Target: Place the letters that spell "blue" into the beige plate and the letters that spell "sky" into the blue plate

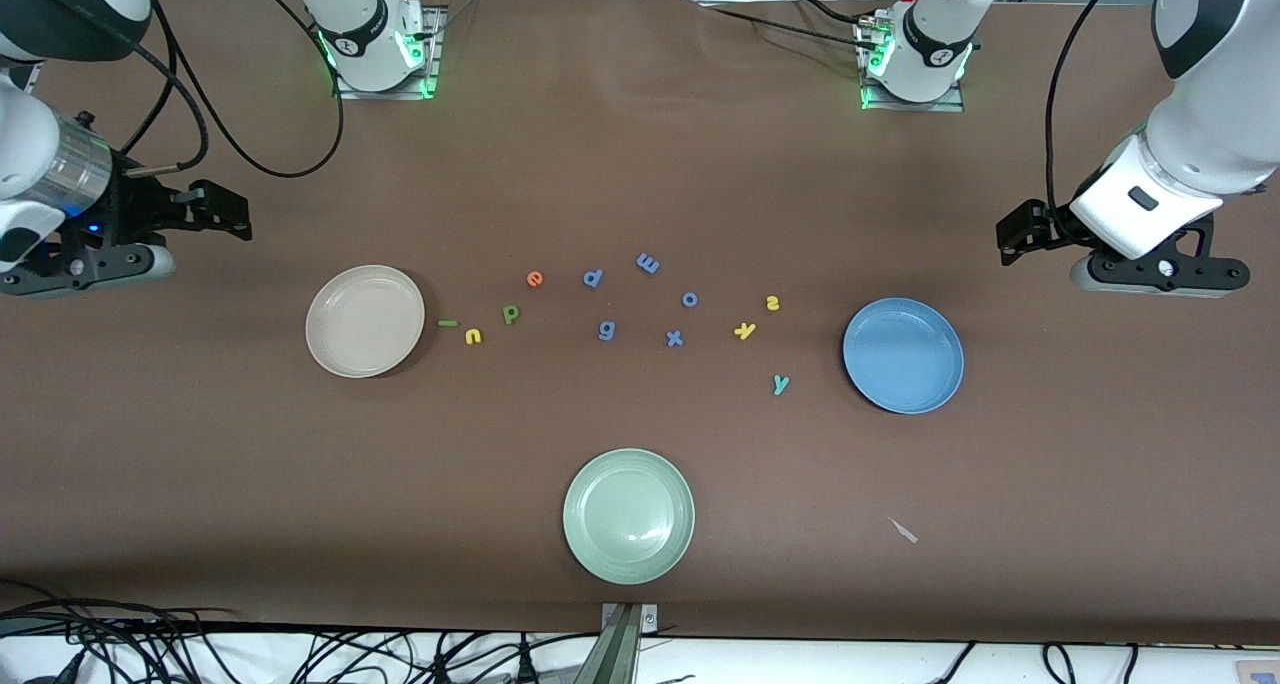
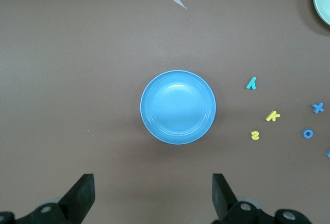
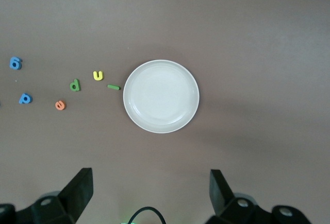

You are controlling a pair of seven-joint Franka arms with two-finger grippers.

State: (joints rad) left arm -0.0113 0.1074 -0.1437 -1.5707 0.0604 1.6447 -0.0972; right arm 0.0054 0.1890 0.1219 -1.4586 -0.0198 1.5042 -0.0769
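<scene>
Brown table (image 1: 640, 164): left claw (image 2: 153, 198) and right claw (image 3: 150, 195) both spread, empty

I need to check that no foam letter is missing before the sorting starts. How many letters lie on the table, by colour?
Green: 2, the l and the b
Yellow: 3, the u, the s, the k
Orange: 1, the e
Teal: 1, the y
Periwinkle-blue: 5
Total: 12

A: How are the two arms now?
B: Both are raised at the desk's ends. The left gripper (image 2: 152, 198) has its fingers wide apart, and the right gripper (image 3: 149, 195) is spread the same way, both holding nothing.
</scene>
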